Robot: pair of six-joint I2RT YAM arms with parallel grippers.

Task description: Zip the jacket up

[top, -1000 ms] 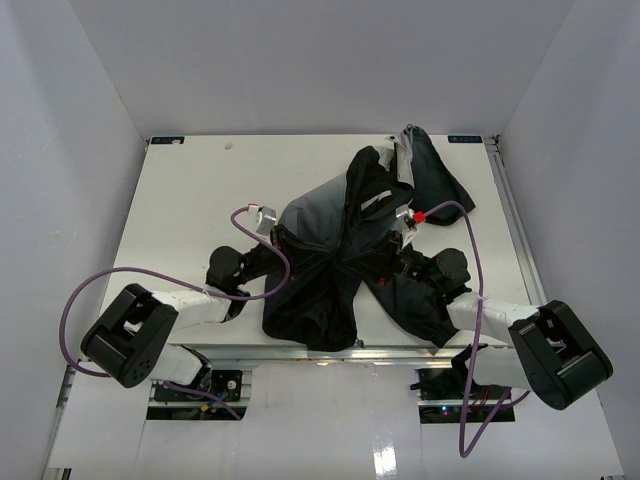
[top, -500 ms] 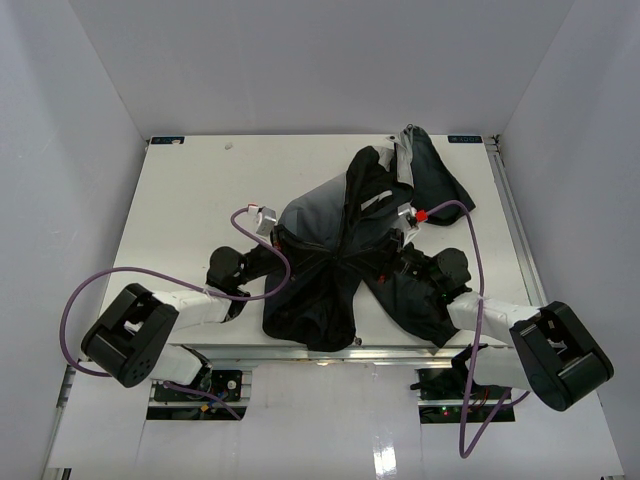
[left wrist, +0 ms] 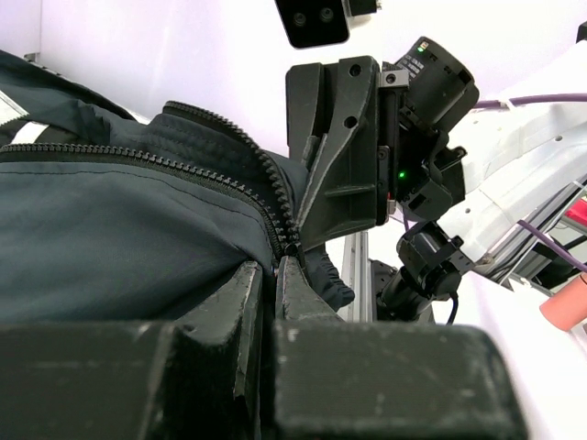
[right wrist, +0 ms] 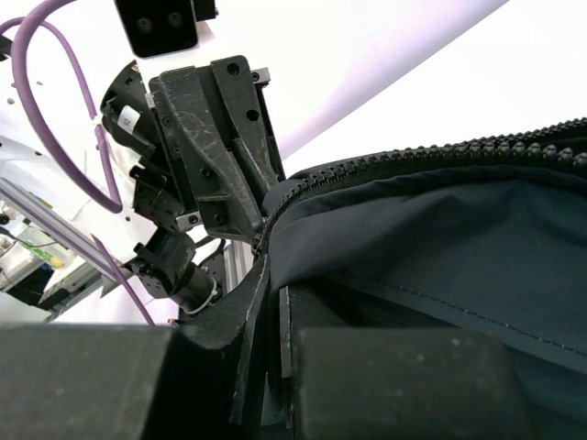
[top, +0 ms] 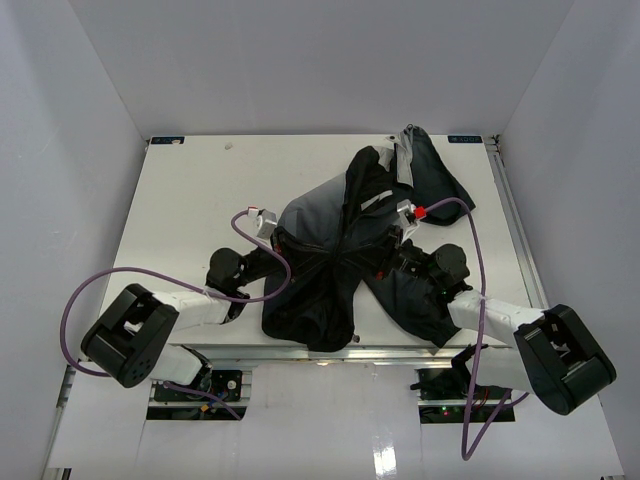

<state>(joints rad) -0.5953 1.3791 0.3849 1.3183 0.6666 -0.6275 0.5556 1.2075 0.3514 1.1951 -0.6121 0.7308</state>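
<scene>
Left claw [left wrist: 273,271], seen from its own wrist camera, has its fingers drawn together on the edge of the jacket [left wrist: 119,220], right where two rows of zipper teeth [left wrist: 220,170] run down and meet. I cannot make out a slider at that spot. Just across the seam, the right claw [left wrist: 316,206] reaches down to the same point, so the two sit almost nose to nose. My reading is that each takes one side of the opening, so that the two bottom ends stay lined up and taut for starting the zip.

From the right wrist camera, the right claw is likewise pinched shut on the fabric edge. One row of teeth sweeps in from the right and bends down into its grip, and the left claw stands close behind it. The cloth beyond lies fairly smooth, which suggests a light pull along the seam.

From above, the jacket lies rumpled on the desk [top: 180,200], right of centre. One sleeve is thrown toward the far right corner and the hem hangs at the near edge. Both arms reach into its dark middle from either side, where the claws are hard to pick out against the fabric
</scene>
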